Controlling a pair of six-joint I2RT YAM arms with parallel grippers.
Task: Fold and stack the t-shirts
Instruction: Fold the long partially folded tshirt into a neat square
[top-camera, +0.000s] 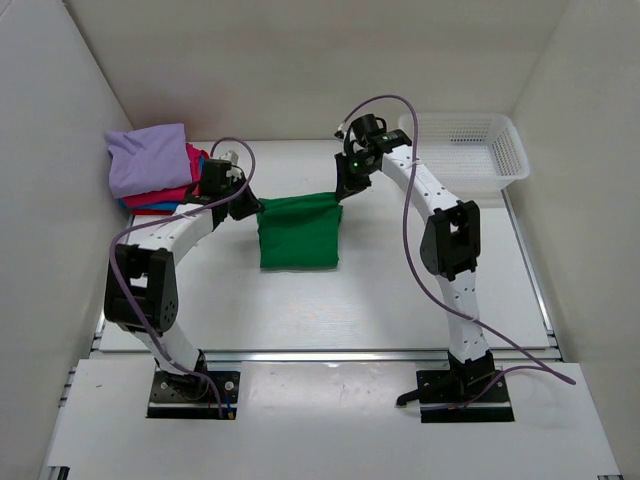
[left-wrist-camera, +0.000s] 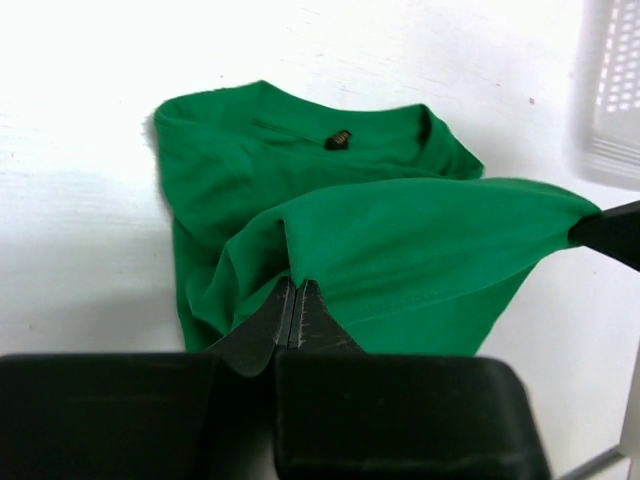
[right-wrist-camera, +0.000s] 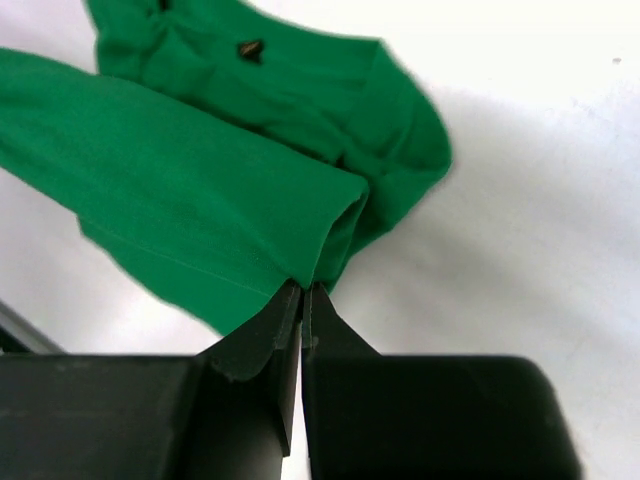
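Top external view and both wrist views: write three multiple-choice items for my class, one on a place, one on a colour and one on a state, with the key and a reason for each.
1. Where does the white mesh basket stand?
A. far right
B. far left
C. between the arm bases

2. Which colour tops the folded stack?
A. blue
B. lavender
C. pink-red

3. How do the left claw and the right claw stand?
A. both open
B. both shut on the green t-shirt
C. only the left one shut

Key:
1 A, since the top view shows it at the far right.
2 B, since lavender lies over pink-red and blue.
3 B, since each wrist view shows its claw pinched on green cloth.
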